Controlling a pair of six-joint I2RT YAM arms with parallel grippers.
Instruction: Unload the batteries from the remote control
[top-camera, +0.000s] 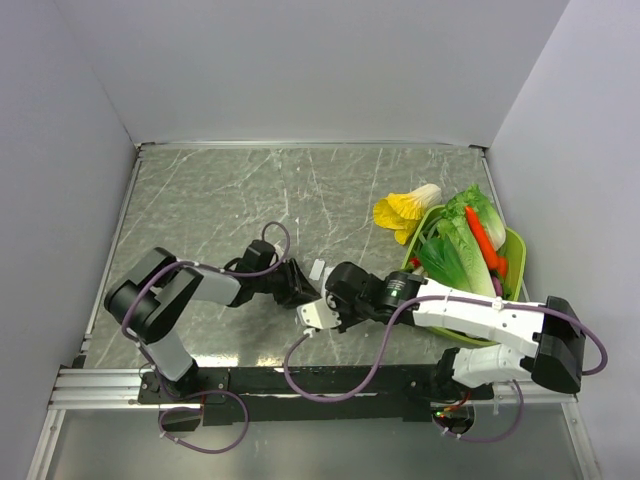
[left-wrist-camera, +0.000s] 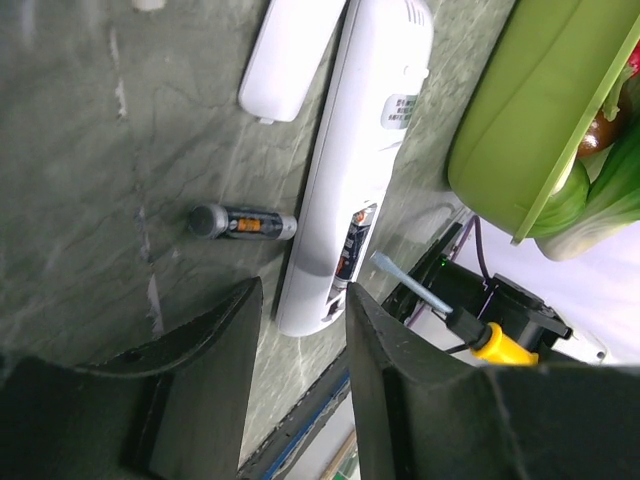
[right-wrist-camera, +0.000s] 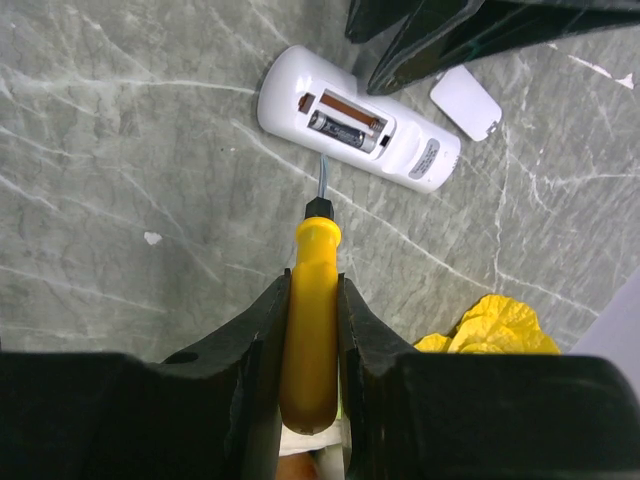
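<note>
Bench (top-camera: 220, 200): grey-green marbled slab with pale walls on three sides; everything below sits on it.
Right arm (top-camera: 480, 315): white, stretched from the right towards mid-bench.
Left arm (top-camera: 165, 295): black and grey, stretched from the left to meet it.
Basket (top-camera: 515, 248): lime green, at the bench's right edge, filled with vegetables (top-camera: 450, 255); a yellow leaf (top-camera: 400, 212) lies just outside its far-left corner.
Right claw (right-wrist-camera: 312, 284): clamped on the handle of the screwdriver (right-wrist-camera: 310, 320), jaws pressed to both sides.
Left claw (left-wrist-camera: 303, 292): jaws apart, gripping nothing; in the left wrist view the bay end of the remote control (left-wrist-camera: 360, 150) shows in the gap between them.
Screwdriver: yellow-orange handle, thin metal shaft; the tip is at the remote control's long side, by the battery bay; contact cannot be told.
Remote control (right-wrist-camera: 285, 95): white, flat on the bench between the two claws, back up, bay uncovered.
Cover plate (right-wrist-camera: 466, 102): small, white, on the bench just beside the remote control's other end.
Seated battery (right-wrist-camera: 345, 132): in the bay slot nearer the screwdriver; the other slot shows bare copper.
Loose battery (left-wrist-camera: 243, 222): dark, on the bench just beside the remote control, one end close to its side.
</note>
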